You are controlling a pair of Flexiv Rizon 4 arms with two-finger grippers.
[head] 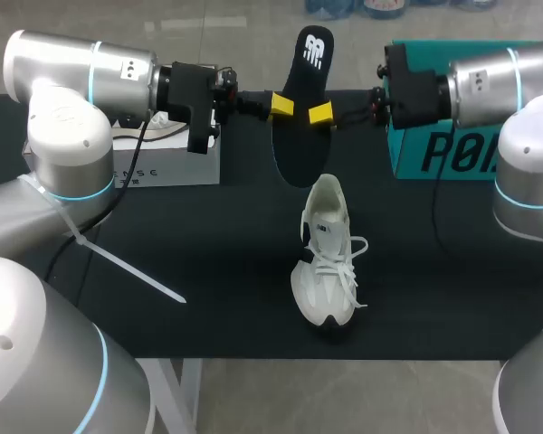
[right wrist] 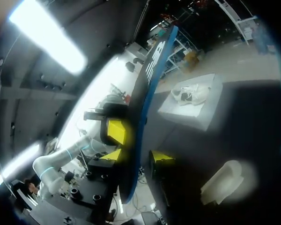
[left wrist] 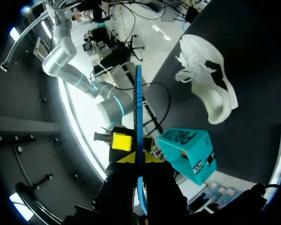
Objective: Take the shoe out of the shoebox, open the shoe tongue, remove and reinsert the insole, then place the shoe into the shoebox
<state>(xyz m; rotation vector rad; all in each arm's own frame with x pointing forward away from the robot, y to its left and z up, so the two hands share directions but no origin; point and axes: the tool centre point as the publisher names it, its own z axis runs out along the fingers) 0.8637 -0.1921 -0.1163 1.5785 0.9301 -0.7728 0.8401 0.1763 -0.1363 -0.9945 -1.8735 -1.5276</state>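
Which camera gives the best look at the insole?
The head view: the insole faces the camera, nearly whole. The left wrist view shows only its thin blue edge; the right wrist view shows it steeply slanted.

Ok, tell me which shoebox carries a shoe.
The white shoebox by the left arm: a pale shoe rests at its top. The teal shoebox beside the right arm shows none.

We've got a black insole [head: 300,108] here, white logo, blue edge. The shoe [head: 327,262] is white with black patches, the shoebox [head: 434,154] teal with dark lettering. White box [head: 167,163], black surface [head: 208,271], yellow tips on our left gripper [head: 281,106].
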